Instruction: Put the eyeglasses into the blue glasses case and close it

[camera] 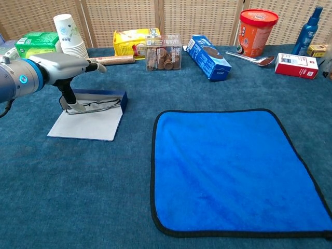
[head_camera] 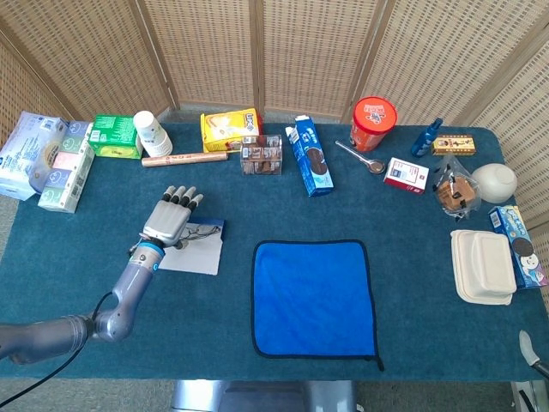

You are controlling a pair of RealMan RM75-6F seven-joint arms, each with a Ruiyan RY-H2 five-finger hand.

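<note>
The blue glasses case (camera: 99,95) lies open at the table's left, its white flap (camera: 85,127) flat on the cloth in front of it. The same case (head_camera: 212,226) shows in the head view. The thin-framed eyeglasses (camera: 98,106) lie in the blue tray against its wall; they are also in the head view (head_camera: 200,232). My left hand (camera: 58,68) hovers over the case's left end with its fingers stretched forward, and its thumb reaches down to touch the left end of the glasses. In the head view the left hand (head_camera: 171,220) covers that end. Only a grey sliver (head_camera: 527,345) at the bottom right edge may be my right hand.
A blue cloth (camera: 233,171) is spread in the middle of the table. Along the far edge stand paper cups (camera: 67,36), a yellow bag (camera: 132,40), a clear snack box (camera: 163,52), a blue carton (camera: 208,57) and a red tub (camera: 255,31). White containers (head_camera: 485,266) sit at the right.
</note>
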